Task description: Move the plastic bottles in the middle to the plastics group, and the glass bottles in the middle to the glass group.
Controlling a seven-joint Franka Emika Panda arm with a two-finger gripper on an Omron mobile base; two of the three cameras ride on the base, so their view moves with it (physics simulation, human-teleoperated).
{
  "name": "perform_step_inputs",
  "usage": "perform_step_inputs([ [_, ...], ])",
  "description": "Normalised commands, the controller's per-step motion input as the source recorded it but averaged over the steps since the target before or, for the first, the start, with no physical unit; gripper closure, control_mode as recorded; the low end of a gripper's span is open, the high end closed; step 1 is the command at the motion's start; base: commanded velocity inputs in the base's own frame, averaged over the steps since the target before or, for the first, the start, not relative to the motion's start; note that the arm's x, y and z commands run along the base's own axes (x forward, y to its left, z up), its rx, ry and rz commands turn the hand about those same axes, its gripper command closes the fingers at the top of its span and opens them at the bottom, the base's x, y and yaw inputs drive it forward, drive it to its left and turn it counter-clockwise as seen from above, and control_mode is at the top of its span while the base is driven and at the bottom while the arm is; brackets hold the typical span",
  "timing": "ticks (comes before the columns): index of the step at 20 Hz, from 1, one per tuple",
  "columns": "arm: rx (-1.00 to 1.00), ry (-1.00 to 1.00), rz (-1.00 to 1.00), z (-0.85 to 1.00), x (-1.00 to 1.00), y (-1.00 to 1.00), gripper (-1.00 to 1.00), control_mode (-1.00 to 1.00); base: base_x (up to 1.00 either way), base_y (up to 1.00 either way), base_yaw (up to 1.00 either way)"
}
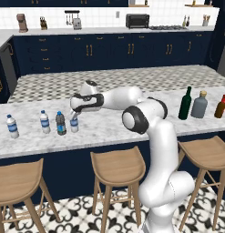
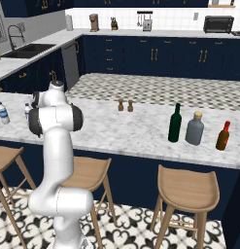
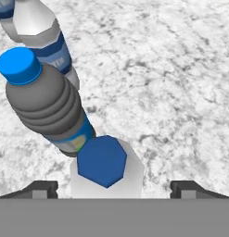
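Clear bottle under the pincer: we see a blue-capped clear bottle [image 3: 106,169] standing upright on the desk [image 3: 171,83], straight below the pincer [image 3: 114,189], between its two tips.
Pincer state: released; we see the tips [image 3: 41,189] spread wide to either side of the cap, with a gap between each tip and the bottle, so nothing is grasped.
Pincer in the left base view: the pincer [image 1: 75,117] hangs over that clear bottle [image 1: 74,124], pointing down.
Smoky-grey bottle: we find the dark smoky-grey bottle [image 3: 46,109] with its blue cap just beside the clear one, upright; in the left base view it [image 1: 61,124] stands next to the pincer on the side away from the arm.
Plastics group: a labelled water bottle [image 3: 39,34] stands just beyond the grey one; from the left base view we count two, the nearer water bottle [image 1: 44,122] and the farther water bottle [image 1: 12,126], both upright in a row leading away from the pincer.
Green wine bottle: the green bottle [image 1: 185,103] stands upright well apart from the pincer, on the far side of the arm.
Glass group: the squat grey-blue bottle [image 1: 199,105] is just beside the green one, and the amber-red bottle [image 1: 220,106] is farther from the pincer again.
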Motion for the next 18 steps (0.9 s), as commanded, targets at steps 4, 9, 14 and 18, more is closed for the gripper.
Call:
perform_step_inputs([
  [4,0.0,0.0,0.0,0.0,-0.04,0.0,-1.0,-1.0,0.0,0.0,0.0],
  [9,0.0,-0.07,0.0,0.0,-0.53,0.0,-1.0,-1.0,0.0,0.0,0.0],
  [14,0.0,-0.13,0.0,0.0,-0.75,-0.13,-1.0,-1.0,0.0,0.0,0.0],
  [18,0.0,-0.09,-0.01,0.03,-0.54,-0.33,-1.0,-1.0,0.0,0.0,0.0],
])
